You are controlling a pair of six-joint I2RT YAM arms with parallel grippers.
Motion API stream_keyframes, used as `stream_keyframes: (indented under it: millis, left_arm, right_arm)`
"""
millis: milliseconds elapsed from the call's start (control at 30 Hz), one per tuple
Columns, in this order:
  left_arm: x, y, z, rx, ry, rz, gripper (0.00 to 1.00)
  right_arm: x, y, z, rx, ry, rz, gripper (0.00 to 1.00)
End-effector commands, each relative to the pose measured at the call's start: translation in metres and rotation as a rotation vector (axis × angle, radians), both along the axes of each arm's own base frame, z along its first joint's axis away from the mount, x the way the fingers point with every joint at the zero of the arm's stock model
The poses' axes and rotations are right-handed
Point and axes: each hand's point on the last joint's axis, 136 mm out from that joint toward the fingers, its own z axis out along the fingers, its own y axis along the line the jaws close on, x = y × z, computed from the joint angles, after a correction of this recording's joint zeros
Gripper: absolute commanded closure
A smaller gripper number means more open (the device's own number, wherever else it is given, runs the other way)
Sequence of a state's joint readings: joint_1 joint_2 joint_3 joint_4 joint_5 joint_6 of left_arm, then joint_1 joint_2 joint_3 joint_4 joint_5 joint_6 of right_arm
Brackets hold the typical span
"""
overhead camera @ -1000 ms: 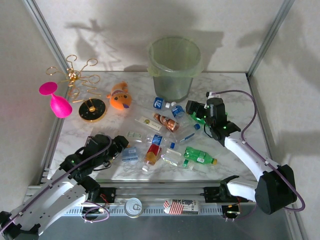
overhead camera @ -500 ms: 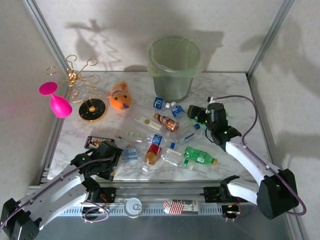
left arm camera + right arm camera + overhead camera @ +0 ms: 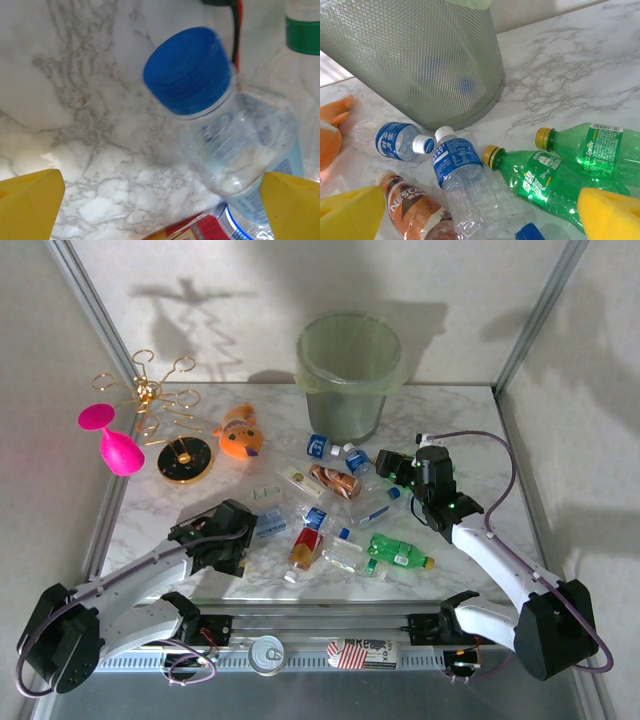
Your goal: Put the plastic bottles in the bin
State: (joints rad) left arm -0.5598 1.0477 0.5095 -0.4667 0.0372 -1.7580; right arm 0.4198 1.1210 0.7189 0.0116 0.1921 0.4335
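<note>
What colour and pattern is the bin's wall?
Pale green bin, fine mesh pattern; clearest in right wrist view.

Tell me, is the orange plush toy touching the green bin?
Apart. The top view shows bare marble table between the plush toy and the bin.

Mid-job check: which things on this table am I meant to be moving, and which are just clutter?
Part of the job:
- plastic bottles, clear, green and brown, scattered mid-table
- bin, at the far edge

Just lying about:
- orange plush toy
- pink wine glass
- gold wire stand
- can, by the arm bases
</note>
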Motion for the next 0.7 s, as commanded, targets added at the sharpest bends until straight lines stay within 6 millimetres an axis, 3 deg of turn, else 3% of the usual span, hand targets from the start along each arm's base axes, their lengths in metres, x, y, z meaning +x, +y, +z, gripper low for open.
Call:
stream_keyframes:
  millis: [0,167,467,667]
  left_arm:
    - [0.017,0.007,0.018,0.061,-0.031,-0.009,0.00]
    - [0.031,0.010,0.029,0.070,-0.059,0.015,0.00]
    - [0.050,-0.013,0.012,0.030,-0.034,-0.018,0.00]
    - [0.048,-0.015,-0.008,0.043,0.012,-0.025,0.00]
  right_arm:
    - [-0.002,-0.005,-0.004,-0.022,-0.004,-0.023,0.01]
    - [-0.001,-0.006,-0.007,-0.027,0.002,-0.028,0.01]
    - [0.001,-0.006,-0.011,-0.039,0.012,-0.031,0.01]
    - [0.001,-0.008,-0.014,-0.051,0.020,-0.044,0.01]
